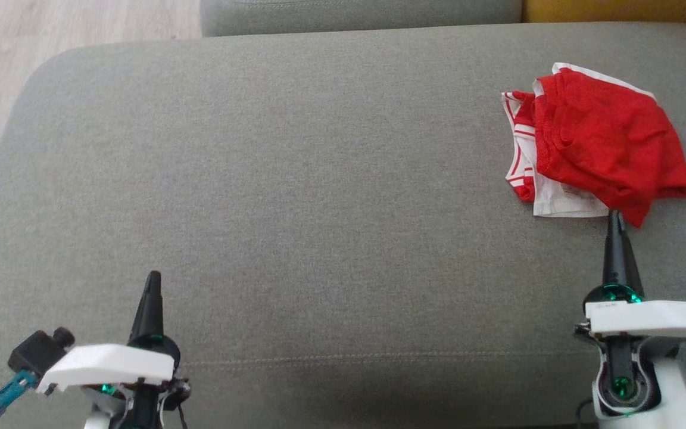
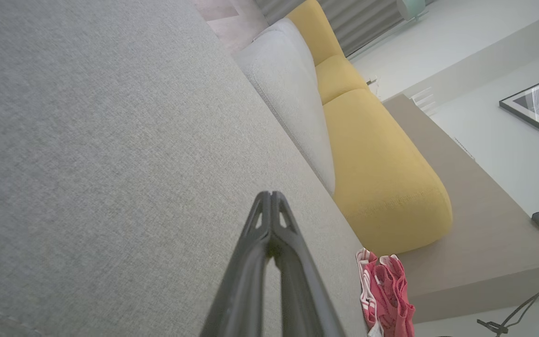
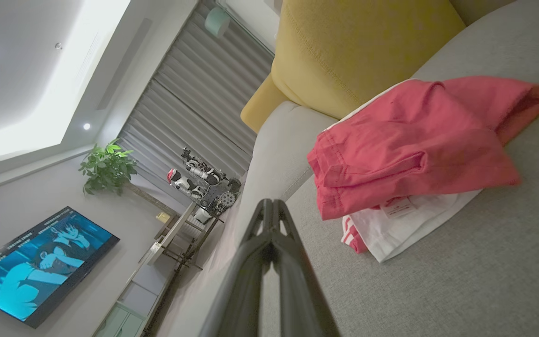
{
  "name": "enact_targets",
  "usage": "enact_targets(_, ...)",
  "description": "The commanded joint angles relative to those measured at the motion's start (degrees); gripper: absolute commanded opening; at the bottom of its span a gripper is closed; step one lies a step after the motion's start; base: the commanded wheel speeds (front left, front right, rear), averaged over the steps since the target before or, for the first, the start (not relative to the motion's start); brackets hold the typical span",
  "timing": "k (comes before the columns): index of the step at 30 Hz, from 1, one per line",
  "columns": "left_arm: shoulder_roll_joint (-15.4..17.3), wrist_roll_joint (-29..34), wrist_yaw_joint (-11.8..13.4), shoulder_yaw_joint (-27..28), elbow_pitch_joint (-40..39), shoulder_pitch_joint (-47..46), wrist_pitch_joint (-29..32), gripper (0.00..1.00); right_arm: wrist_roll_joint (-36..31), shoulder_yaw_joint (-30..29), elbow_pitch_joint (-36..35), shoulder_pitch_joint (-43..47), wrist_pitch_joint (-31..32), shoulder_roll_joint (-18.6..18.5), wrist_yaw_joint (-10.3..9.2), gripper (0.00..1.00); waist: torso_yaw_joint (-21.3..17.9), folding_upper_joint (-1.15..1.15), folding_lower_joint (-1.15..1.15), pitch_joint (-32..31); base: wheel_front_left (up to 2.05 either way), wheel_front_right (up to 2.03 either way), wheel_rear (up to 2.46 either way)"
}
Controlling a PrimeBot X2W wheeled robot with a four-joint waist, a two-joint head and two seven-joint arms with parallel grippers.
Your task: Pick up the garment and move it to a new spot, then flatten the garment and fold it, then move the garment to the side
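Garment (image 1: 611, 143) crumpled, its white part mostly hidden under red.

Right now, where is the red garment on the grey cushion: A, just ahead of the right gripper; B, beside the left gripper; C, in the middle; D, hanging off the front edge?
A: the garment lies bunched at the right of the cushion, just past the right gripper.

left claw (image 1: 153, 281) is low on the left side, jaws pressed together, pointing straight ahead. right claw (image 1: 616, 219) is held further forward on the right, jaws also pressed together, empty.
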Motion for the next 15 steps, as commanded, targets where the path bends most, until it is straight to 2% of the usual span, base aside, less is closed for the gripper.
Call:
enact_targets(1,0.9,-1.2,-0.5,1.5,-1.4,-3.2,0.3,0.0,1.7,0.2,-2.3,-0.7,0.4,-0.8,0.14,0.0,0.0,0.0,0.0,0.0,0.0,0.0,0.0)
enact_targets(15,1.0,-8.9,-1.3,3.2,-0.6,-3.9,2.6,0.0,12.0,-1.4,-2.4,-0.3,2.6,-0.8,0.17,0.0,-0.6,0.0,0.0,-0.7,0.0,0.0,0.0)
